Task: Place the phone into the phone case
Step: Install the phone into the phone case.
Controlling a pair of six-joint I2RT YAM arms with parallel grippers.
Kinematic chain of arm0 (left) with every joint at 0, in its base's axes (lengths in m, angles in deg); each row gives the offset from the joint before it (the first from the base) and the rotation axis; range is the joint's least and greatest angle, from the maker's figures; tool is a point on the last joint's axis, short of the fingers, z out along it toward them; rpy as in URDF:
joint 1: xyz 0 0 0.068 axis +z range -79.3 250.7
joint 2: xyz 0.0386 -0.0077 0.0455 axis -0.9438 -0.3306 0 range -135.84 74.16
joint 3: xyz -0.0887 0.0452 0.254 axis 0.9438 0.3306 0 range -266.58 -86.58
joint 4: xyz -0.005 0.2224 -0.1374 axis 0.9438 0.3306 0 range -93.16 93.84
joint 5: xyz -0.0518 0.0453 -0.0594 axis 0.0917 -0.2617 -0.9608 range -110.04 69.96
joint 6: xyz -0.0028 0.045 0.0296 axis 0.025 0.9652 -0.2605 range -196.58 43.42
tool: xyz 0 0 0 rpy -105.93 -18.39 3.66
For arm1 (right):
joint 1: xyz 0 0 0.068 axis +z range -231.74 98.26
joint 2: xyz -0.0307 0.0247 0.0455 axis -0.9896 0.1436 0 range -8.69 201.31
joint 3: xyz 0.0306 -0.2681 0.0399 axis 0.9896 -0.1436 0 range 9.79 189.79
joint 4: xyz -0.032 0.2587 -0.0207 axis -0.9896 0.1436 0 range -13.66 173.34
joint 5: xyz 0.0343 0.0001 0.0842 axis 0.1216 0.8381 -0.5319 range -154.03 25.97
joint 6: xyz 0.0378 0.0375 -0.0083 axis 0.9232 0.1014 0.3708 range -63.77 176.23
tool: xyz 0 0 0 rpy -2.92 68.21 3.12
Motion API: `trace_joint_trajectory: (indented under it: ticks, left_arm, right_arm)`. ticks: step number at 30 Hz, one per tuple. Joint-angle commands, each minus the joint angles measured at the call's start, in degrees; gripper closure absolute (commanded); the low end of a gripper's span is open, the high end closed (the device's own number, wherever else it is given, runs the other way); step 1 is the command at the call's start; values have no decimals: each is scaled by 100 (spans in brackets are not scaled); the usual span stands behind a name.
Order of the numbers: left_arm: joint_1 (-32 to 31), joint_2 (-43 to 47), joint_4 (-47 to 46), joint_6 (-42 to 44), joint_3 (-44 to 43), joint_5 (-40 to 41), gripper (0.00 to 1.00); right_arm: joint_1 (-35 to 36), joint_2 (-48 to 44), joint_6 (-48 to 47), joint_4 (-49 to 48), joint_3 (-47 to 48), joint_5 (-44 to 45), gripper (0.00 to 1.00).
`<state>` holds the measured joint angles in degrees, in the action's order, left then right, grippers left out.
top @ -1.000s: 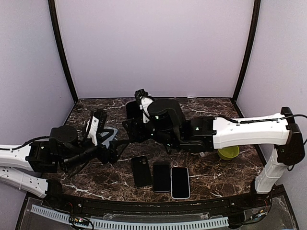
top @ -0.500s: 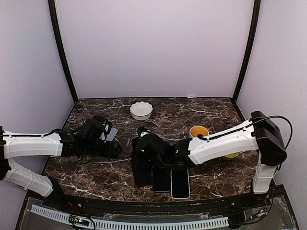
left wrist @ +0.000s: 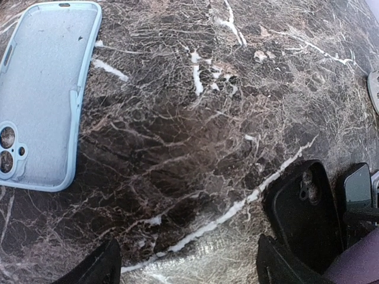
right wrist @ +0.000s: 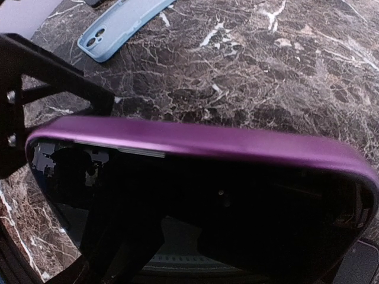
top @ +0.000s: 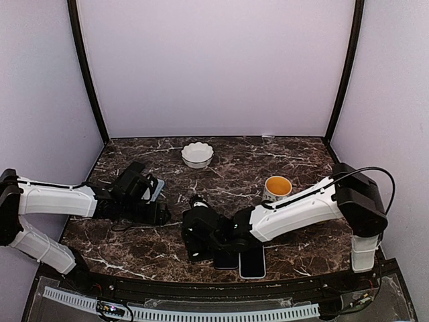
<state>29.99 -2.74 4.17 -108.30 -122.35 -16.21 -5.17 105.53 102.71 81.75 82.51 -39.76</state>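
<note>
Right gripper: fingers clamped across the purple-edged phone with its glossy black screen, held low at the black phone case on the dark marble table; contact not discernible. Left gripper: fingers wide apart, empty. The light-blue phone case lies nearby.

Soft, even light from above leaves the pale walls bright and flat in the overhead view, while the dark marble table stays dim, with only faint shadows under the arms. The left wrist view is sharp, with a pale sheen on the marble near the lens, a light blue case bowed by distortion at the left edge, and fingers showing as black silhouettes. In the right wrist view the purple phone sits blurred against the lens, its screen almost black.
</note>
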Motion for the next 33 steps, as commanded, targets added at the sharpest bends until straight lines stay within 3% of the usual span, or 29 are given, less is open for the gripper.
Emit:
trace_joint_trajectory:
  ticks: [1,20,33]
  left_arm:
    - [28,34,-111,-34,29,-49,20]
    - [29,59,-13,52,-32,98,20]
    - [31,173,45,106,-39,209,20]
  right_arm:
    - [120,109,221,258,405,347,100]
    - [293,656,728,1202,729,767,100]
    - [371,594,679,1356,722,195,100]
